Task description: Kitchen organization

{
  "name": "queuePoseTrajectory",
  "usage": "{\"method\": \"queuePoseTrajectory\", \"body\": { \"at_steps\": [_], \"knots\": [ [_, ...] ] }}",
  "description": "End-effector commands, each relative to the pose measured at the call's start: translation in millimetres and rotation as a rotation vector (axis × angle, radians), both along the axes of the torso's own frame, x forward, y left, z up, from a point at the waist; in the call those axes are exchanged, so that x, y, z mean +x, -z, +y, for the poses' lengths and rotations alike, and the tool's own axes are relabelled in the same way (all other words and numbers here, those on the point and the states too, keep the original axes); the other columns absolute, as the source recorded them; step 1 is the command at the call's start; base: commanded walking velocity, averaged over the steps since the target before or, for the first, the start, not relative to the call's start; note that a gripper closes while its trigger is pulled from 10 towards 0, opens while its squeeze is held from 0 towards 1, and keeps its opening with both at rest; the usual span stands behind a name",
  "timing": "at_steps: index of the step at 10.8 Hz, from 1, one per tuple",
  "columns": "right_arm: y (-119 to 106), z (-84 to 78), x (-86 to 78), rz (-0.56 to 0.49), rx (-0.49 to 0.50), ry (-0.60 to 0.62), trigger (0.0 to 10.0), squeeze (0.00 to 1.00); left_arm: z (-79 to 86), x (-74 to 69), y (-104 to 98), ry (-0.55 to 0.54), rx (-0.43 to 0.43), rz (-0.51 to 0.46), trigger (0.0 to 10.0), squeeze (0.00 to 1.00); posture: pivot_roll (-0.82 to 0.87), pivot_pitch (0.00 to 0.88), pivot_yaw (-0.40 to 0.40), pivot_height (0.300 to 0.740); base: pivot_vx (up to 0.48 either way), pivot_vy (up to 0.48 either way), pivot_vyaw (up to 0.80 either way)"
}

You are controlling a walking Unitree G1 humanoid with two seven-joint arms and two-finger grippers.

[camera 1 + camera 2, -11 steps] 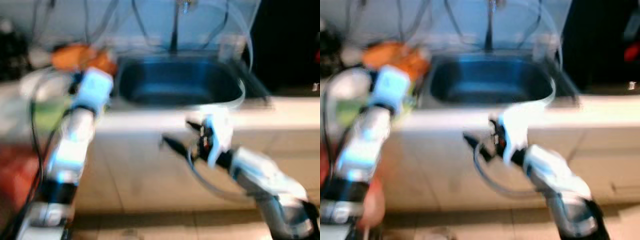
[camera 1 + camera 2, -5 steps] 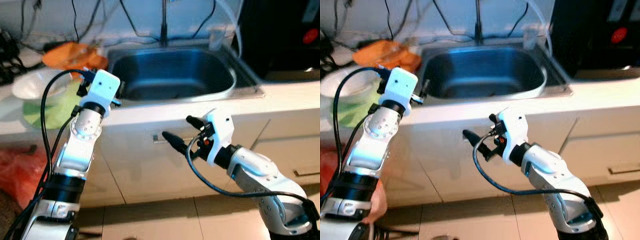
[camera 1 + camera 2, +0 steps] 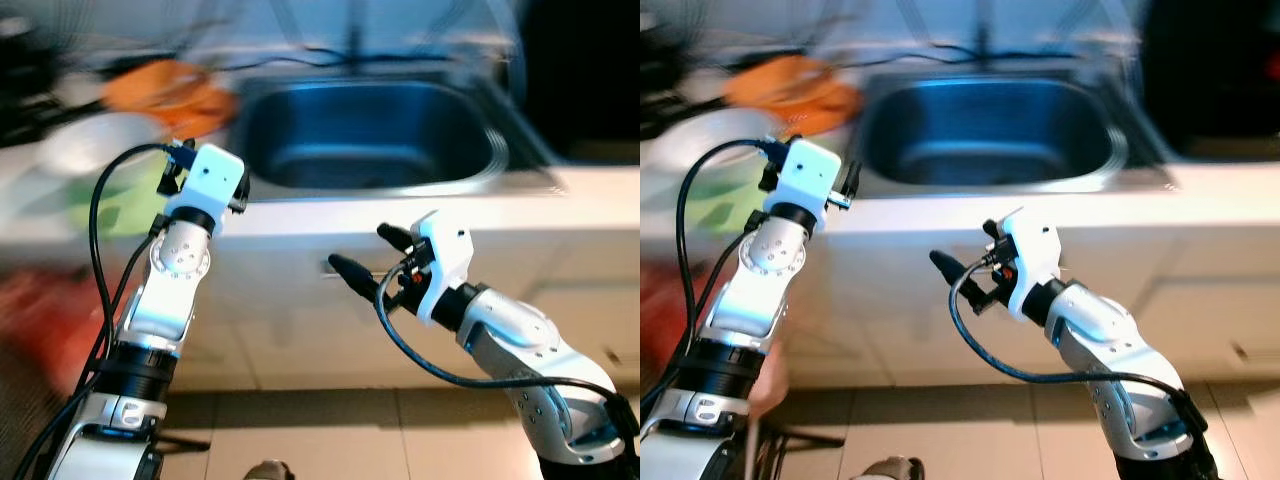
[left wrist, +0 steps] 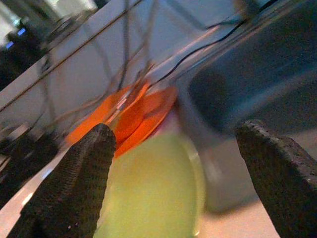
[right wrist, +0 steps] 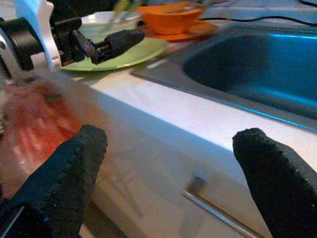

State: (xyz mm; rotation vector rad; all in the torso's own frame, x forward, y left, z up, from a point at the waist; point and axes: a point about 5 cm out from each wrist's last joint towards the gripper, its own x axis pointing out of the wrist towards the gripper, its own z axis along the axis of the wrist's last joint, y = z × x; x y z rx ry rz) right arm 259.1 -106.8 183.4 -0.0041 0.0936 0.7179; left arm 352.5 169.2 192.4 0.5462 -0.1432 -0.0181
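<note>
Green, and lying flat on the counter (image 3: 420, 205) left of the steel sink (image 3: 370, 135), the plate (image 5: 124, 52) looks like the nearest thing to tidy, with a white bowl (image 3: 95, 140) behind it and an orange bowl on an orange plate (image 4: 133, 116) further back toward the wall. The left gripper (image 4: 178, 163) hangs above the counter edge near the green plate, fingers spread wide with nothing between them; the right gripper (image 5: 163, 158) is held lower, in front of the cabinet (image 5: 163, 173) below the sink, likewise spread and empty. To do the reach well, the left gripper would probably want to come in low and level so that one finger slides under the plate's rim while the other closes from above, since a top-down pinch has little to bite on. Being round, the plate has no long axis; its face points straight up, so any stretch of rim serves, and the near edge beside the sink looks easiest. The head views are blurred, so finer detail cannot be told.
</note>
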Motion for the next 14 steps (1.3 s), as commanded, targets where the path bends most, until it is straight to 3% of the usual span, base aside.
{"method": "queuePoseTrajectory", "body": {
  "at_steps": [1,6,9,14],
  "knots": [
    [-3.5,0.0,2.4,-0.021,0.000,0.006,10.0,0.00,1.0,1.3,-0.6,-0.009,0.006,-0.007,10.0,0.00,0.05,0.031,0.052,0.740,0.000,0.000,0.80],
    [-3.6,-0.9,4.4,-0.023,-0.002,0.016,10.0,0.00,5.1,7.9,-3.2,-0.033,0.045,-0.021,10.0,0.00,0.04,0.026,0.049,0.740,0.000,0.000,0.14],
    [-4.0,-1.8,4.7,-0.025,-0.004,0.018,10.0,0.00,8.3,10.8,-9.2,-0.046,0.017,-0.046,10.0,0.00,0.04,0.025,0.050,0.740,0.000,0.000,0.00],
    [-3.9,-1.3,4.1,-0.024,-0.002,0.018,10.0,0.00,8.3,11.5,-7.2,-0.049,0.006,-0.041,10.0,0.00,0.04,0.028,0.051,0.740,0.000,-0.323,0.00]
  ]
}}
